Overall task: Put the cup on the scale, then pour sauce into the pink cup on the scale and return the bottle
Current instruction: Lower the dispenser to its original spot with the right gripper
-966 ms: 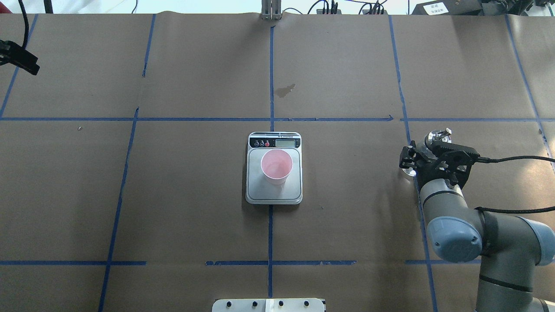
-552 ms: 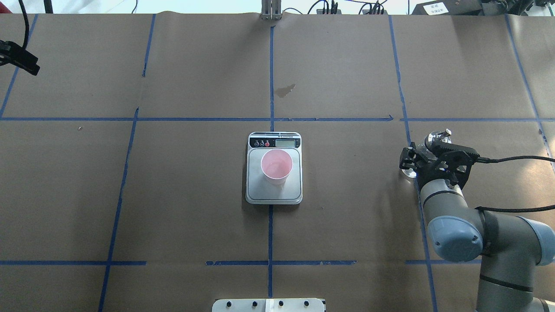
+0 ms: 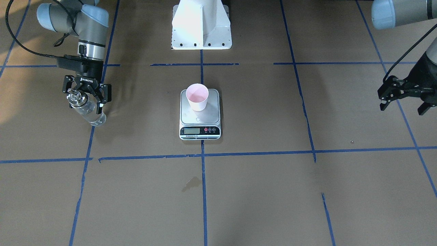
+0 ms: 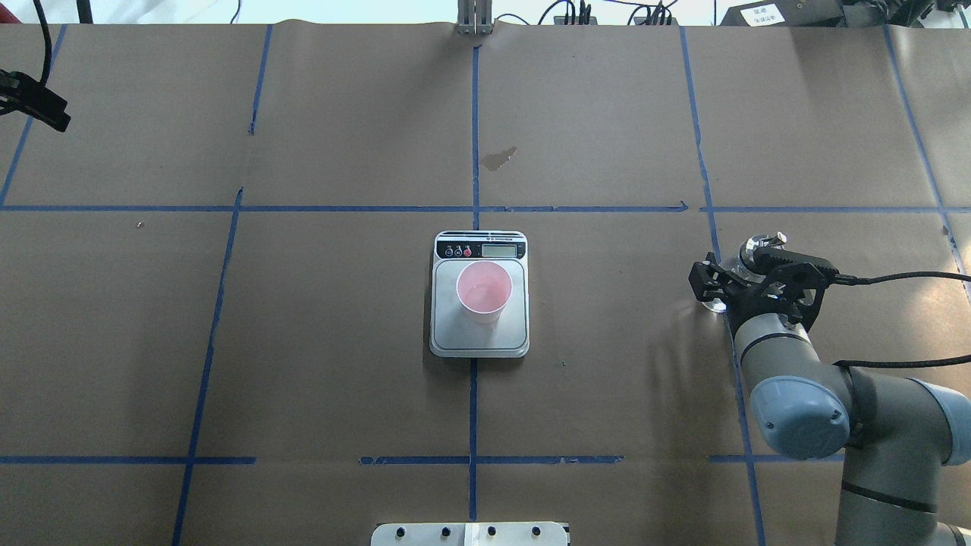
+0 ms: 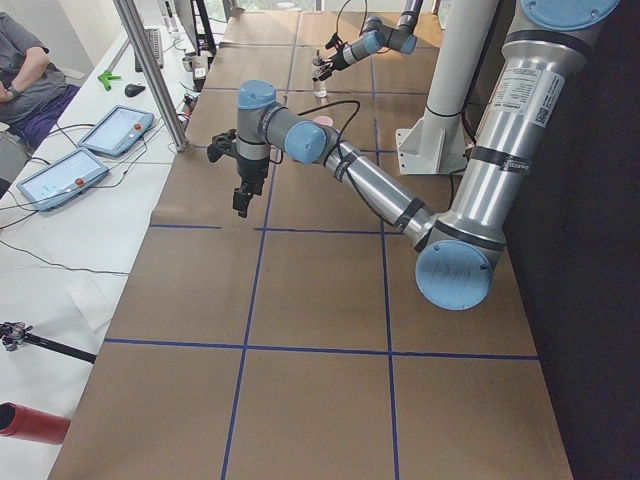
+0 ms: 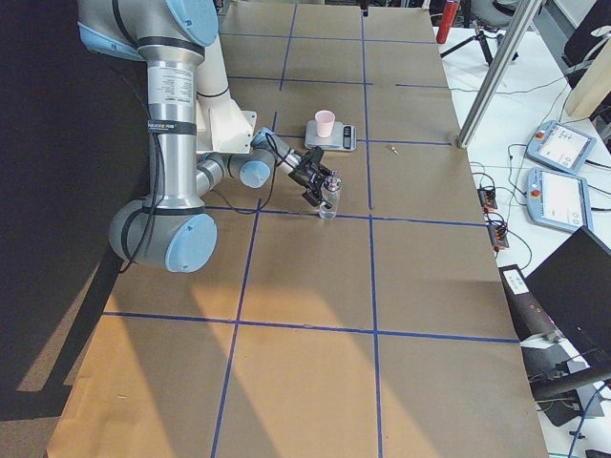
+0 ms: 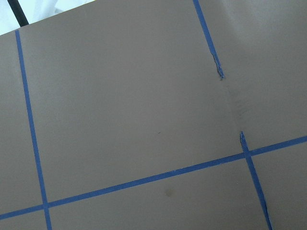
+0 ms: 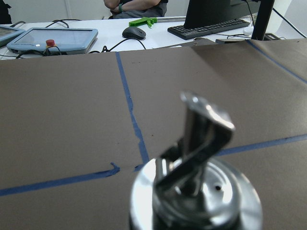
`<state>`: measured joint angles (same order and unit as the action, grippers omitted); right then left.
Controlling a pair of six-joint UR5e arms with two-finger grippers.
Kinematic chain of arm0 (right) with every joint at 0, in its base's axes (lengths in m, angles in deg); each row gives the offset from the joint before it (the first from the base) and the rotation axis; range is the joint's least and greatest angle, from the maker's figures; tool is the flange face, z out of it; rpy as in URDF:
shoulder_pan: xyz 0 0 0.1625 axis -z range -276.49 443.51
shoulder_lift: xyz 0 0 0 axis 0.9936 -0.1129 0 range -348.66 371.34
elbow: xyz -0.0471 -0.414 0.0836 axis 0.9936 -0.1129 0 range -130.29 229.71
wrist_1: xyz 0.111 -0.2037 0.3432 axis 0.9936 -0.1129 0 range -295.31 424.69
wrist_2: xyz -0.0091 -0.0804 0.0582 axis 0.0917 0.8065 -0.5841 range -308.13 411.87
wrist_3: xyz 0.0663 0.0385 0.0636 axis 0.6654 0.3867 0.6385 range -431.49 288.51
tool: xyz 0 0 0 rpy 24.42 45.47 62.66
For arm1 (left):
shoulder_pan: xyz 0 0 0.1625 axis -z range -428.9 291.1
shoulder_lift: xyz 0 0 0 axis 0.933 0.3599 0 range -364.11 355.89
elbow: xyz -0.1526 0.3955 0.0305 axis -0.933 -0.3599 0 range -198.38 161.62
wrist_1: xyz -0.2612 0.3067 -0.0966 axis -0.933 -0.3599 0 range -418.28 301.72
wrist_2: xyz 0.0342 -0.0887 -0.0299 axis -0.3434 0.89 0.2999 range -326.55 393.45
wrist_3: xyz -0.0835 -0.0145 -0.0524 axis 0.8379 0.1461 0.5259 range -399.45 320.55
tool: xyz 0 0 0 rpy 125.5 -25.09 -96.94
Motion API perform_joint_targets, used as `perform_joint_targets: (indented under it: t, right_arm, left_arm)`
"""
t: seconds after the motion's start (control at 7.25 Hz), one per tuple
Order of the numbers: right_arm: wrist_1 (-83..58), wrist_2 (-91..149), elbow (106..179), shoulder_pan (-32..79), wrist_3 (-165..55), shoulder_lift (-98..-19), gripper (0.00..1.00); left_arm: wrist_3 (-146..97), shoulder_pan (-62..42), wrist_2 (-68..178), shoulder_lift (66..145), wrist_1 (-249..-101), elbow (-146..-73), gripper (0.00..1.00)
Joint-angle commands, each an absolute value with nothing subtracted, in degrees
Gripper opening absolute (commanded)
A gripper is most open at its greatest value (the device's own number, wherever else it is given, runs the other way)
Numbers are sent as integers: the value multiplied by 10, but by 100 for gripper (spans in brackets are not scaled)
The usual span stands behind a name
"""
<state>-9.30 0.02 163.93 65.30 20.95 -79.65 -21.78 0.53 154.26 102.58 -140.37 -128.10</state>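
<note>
The pink cup stands upright on the scale's steel plate at the table's middle; both also show in the front view, cup and scale. The clear glass bottle with its silver spout cap stands on the table at the robot's right, clear liquid inside. My right gripper is open, its fingers spread on either side of the bottle's upper part. My left gripper is open and empty, held above the table far to the robot's left.
Brown paper with blue tape lines covers the table. A small dark stain lies beyond the scale. The robot's white base stands at the near edge. Tablets and an operator are past the far edge.
The right gripper's fingers have spread apart around the bottle. The cup, the scale and the left arm have not moved.
</note>
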Motion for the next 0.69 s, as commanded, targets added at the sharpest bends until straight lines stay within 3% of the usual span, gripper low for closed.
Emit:
perform_joint_targets:
  t: [0.0,0.55]
  right_arm:
    - [-166,-71,1684,652,206,-795,100]
    - [-350,-269,1797,634,97,-788,100]
  left_arm:
    - [-218,5,1543,1026,-1404,-1282,100]
    - [-218,6,1542,1025,-1404,-1282,100]
